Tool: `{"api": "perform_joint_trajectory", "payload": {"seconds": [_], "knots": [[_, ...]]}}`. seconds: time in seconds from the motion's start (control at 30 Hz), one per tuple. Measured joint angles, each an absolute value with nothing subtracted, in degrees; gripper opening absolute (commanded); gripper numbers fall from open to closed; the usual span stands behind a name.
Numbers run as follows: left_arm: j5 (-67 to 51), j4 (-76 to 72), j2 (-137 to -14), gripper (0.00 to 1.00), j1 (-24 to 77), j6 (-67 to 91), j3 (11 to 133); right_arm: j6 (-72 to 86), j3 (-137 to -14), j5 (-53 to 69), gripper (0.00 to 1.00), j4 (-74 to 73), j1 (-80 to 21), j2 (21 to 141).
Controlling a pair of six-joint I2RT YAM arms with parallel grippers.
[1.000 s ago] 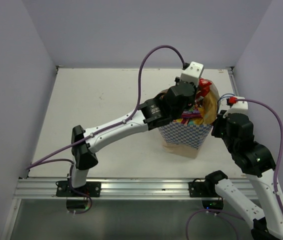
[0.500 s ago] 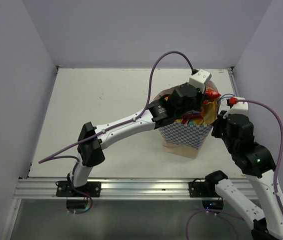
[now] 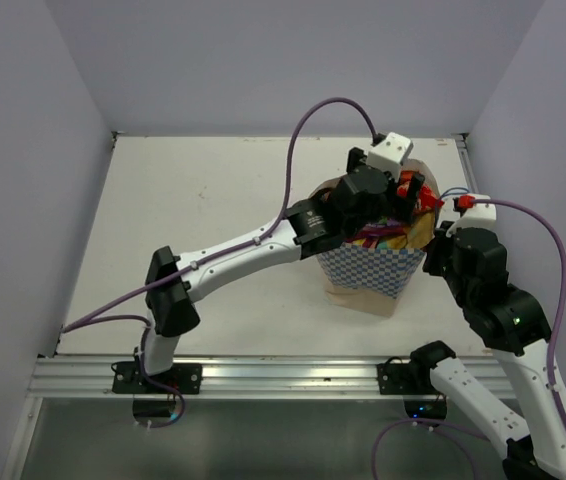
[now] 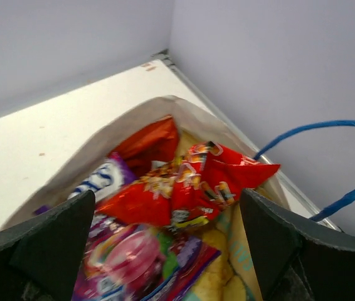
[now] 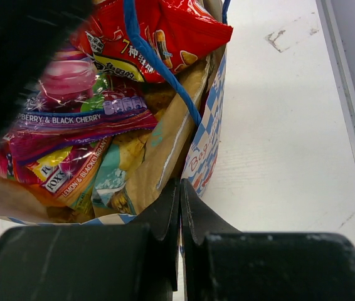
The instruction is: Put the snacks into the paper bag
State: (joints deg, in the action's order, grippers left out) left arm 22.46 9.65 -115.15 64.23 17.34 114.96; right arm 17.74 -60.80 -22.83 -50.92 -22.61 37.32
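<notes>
Your left gripper [image 3: 410, 192] hangs over the mouth of the paper bag [image 3: 368, 272], and its two fingers are spread wide with nothing between them. Your right gripper [image 5: 180, 194] is pinched tight on the bag's right edge, and a blue string handle [image 5: 158, 63] loops just above it. The snacks [image 4: 165, 207] sit inside the bag, which stands on the white table [image 3: 193, 200]: a red packet [image 4: 227, 179] lies on top, a pink and purple packet [image 5: 77, 106] is beside it, and an orange packet [image 4: 149, 141] leans against the bag's wall.
</notes>
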Motion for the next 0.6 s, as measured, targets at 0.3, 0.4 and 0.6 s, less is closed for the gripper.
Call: {"api": "perform_joint_trajectory", "payload": {"seconds": [0.3,0.4,0.6], "knots": [[43.5,16.6,-86.5,1.00,62.9,18.0,96.0,17.7,-60.8,-22.9,0.00,-50.9,-22.6,37.3],[43.9,19.7,-79.3,1.00,59.4,21.9,90.4,17.7,-60.8,-22.9,0.00,-50.9,-22.6,37.3],[36.2,23.2,-78.2,0.96,53.2,27.2,79.2,17.7,-60.8,-22.9,0.00,-50.9,-22.6,37.3]]}}
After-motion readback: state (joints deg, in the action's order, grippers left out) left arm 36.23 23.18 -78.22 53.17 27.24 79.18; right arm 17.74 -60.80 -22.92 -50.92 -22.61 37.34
